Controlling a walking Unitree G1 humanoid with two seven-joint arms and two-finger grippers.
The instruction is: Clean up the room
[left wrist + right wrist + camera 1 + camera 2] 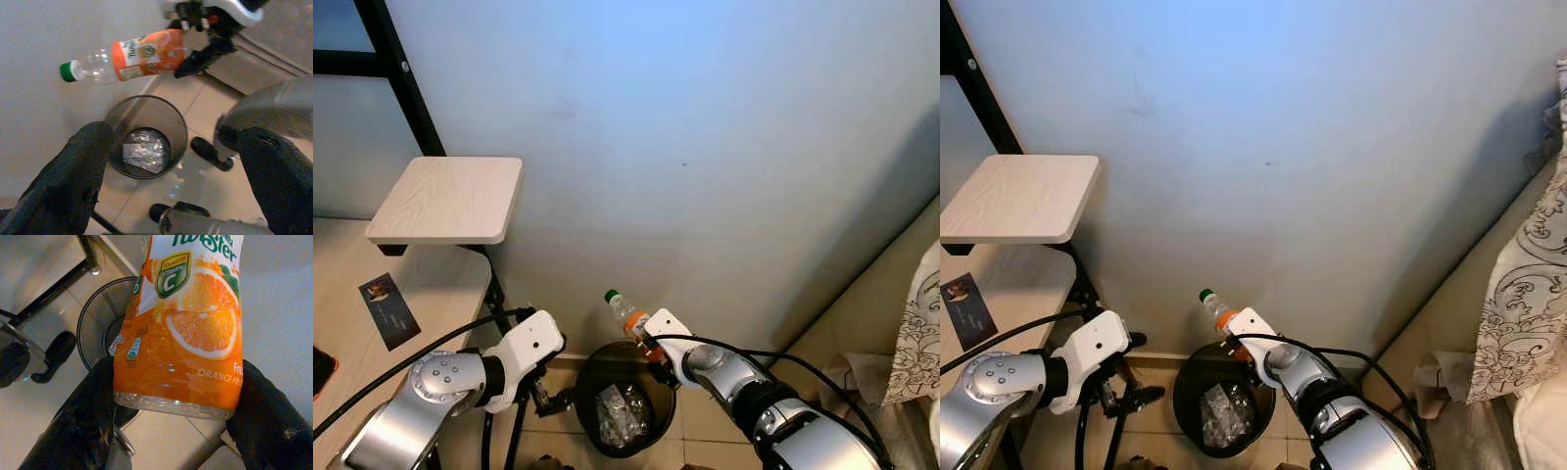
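A clear plastic bottle (pixel 625 311) with an orange juice label and a green cap hangs tilted over the rim of a black mesh bin (pixel 590 364). My right gripper (pixel 651 352) is shut on the bottle's base, one black finger (pixel 83 426) on each side of the label (pixel 186 328). The cap points up toward the wall. Crumpled clear plastic (pixel 617 411) lies in the bottom of the bin (pixel 180 128). My left gripper (pixel 548 397) hovers left of the bin, well above the floor, open with nothing between its fingers (pixel 73 181).
A pale wooden desk (pixel 352 284) with a dark card (pixel 388 310) and a small raised shelf (pixel 450 199) stands at left on a black frame. The blue-grey wall is close behind the bin. Patterned fabric (pixel 1528 284) and a crumpled bag (pixel 1435 377) lie at right.
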